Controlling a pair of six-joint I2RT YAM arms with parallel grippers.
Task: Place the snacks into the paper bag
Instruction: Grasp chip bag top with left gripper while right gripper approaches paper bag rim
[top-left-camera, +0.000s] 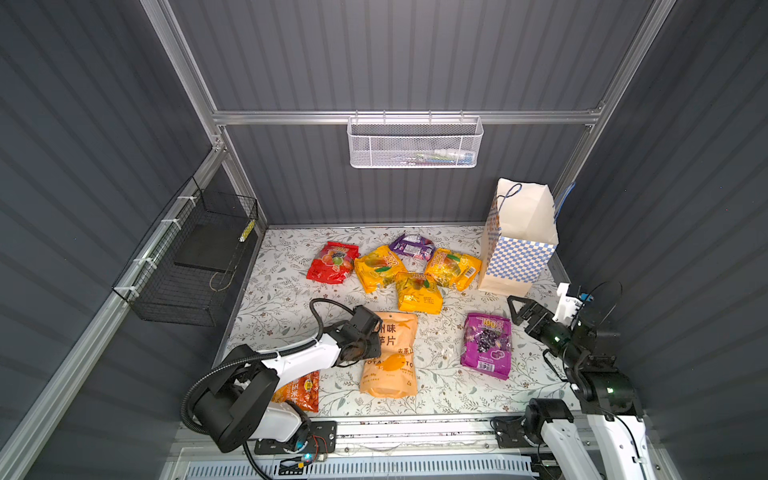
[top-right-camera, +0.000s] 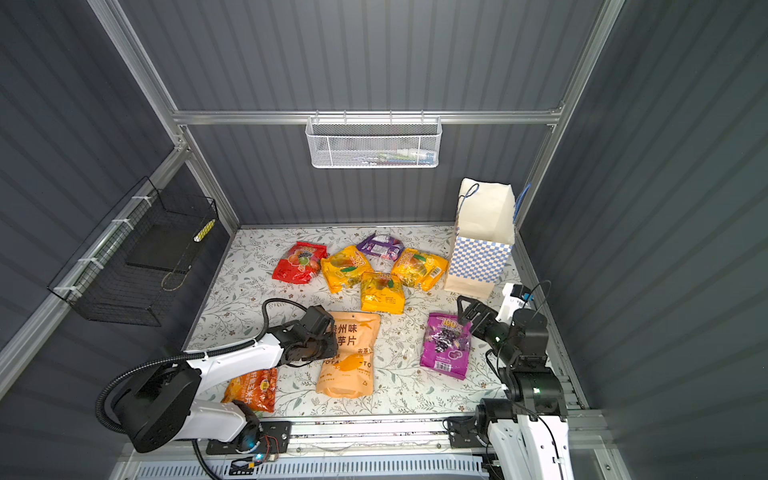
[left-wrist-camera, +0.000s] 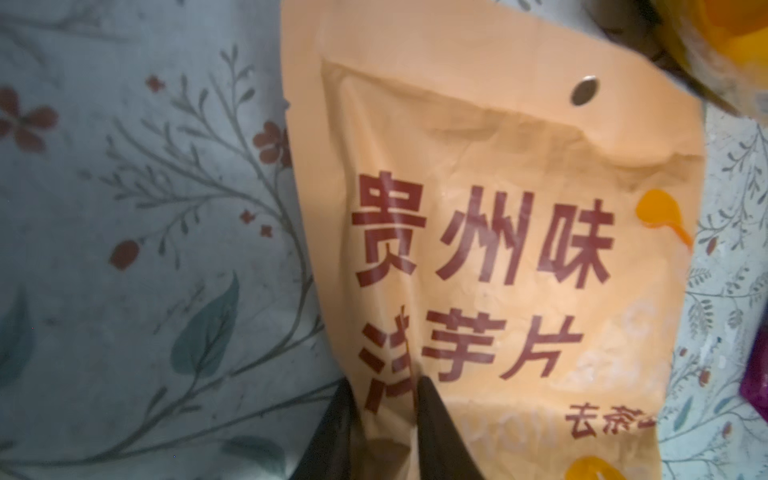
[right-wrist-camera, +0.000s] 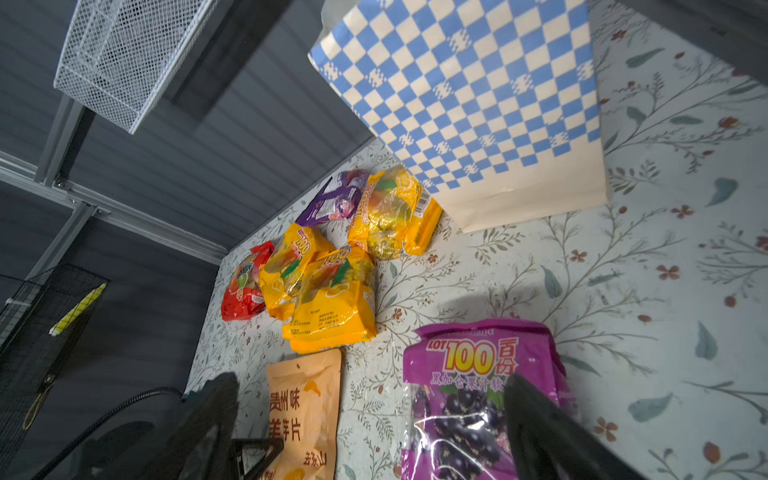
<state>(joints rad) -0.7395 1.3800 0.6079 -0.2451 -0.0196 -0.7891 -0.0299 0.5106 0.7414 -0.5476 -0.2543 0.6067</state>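
The large pale-orange pouch (top-left-camera: 392, 365) with red Chinese characters lies flat at the table's front middle. My left gripper (left-wrist-camera: 384, 386) is shut on a pinched fold at the pouch's left edge, and the wrist (top-left-camera: 361, 332) covers that grip in both top views. A big purple packet (top-left-camera: 486, 347) lies to the right, and my right gripper (right-wrist-camera: 370, 390) hovers open just above its far end. Red (top-left-camera: 332, 262), three yellow (top-left-camera: 417, 293) and small purple (top-left-camera: 411, 246) snacks cluster further back. A dark-orange packet (top-left-camera: 301, 390) sits partly under the left arm. The paper bag (top-left-camera: 519, 257) stands upright at back right.
A white mesh basket (top-left-camera: 415, 143) hangs on the back wall rail. A black wire basket (top-left-camera: 195, 266) is fixed to the left wall. The yellow packet (top-left-camera: 453, 268) nearest the paper bag nearly touches its base. Aluminium rails edge the flowered table (top-left-camera: 282, 307).
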